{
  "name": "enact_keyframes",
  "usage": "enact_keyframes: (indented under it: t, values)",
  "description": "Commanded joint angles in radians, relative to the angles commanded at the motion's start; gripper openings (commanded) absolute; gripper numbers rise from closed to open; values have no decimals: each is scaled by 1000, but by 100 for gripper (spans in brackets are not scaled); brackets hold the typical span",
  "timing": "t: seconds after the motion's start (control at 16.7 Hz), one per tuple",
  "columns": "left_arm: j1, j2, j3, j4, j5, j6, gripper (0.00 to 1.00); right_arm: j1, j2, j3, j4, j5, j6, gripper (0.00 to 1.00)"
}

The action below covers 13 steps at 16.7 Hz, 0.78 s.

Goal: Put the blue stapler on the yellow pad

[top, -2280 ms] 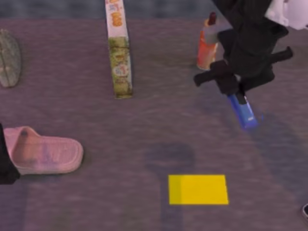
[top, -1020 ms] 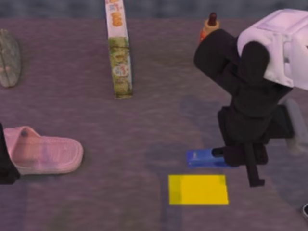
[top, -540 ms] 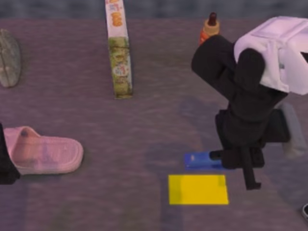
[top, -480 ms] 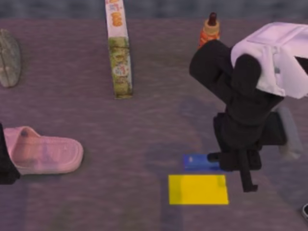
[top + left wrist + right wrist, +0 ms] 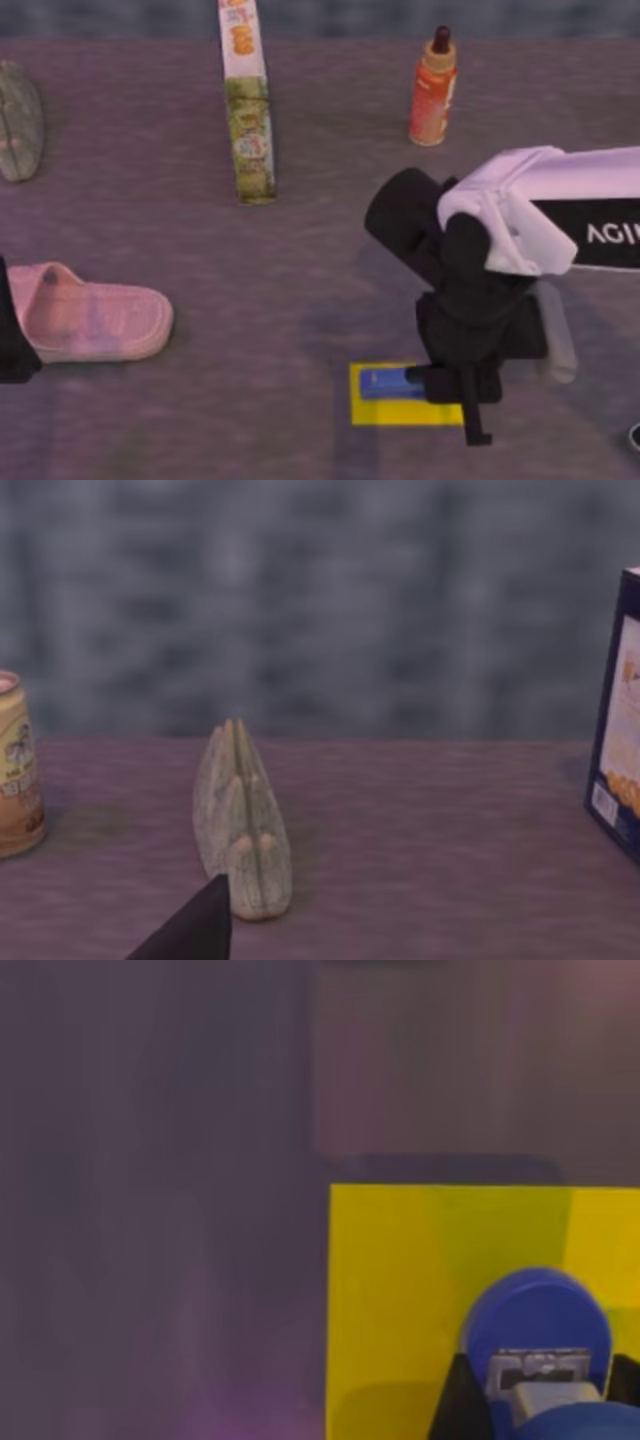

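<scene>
The blue stapler [image 5: 384, 383] lies lengthwise over the left part of the yellow pad [image 5: 398, 412], near the table's front. My right gripper [image 5: 432, 381] is shut on its right end, reaching in from the right. In the right wrist view the stapler's rounded blue nose [image 5: 538, 1312] sits between my black fingers [image 5: 457, 1407], low over the yellow pad [image 5: 400, 1280], with a shadow under it. I cannot tell whether it touches the pad. My left arm [image 5: 10, 345] is parked at the table's left edge, and one fingertip [image 5: 195, 932] shows far to one side of its wrist view.
A pink slipper [image 5: 90, 315] lies at the left. A grey-green slipper [image 5: 18, 120] is at the back left. A tall printed box [image 5: 245, 100] and an orange bottle [image 5: 433, 88] stand at the back. A small dark object [image 5: 634, 436] sits at the front right corner.
My right arm carried the stapler from the back right, turned it crosswise, then moved it toward the table's front from beside the pad's far edge to over the pad.
</scene>
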Motion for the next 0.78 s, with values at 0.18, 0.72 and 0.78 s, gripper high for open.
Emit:
enact_keyframes:
  t: [0.18, 0.72, 0.78]
  values:
    - [0, 0, 0, 0, 0, 0, 100, 0, 1, -1, 1, 0, 0, 0]
    - [0, 0, 0, 0, 0, 0, 100, 0, 1, -1, 1, 0, 0, 60]
    - [0, 0, 0, 0, 0, 0, 100, 0, 1, -1, 1, 0, 0, 68]
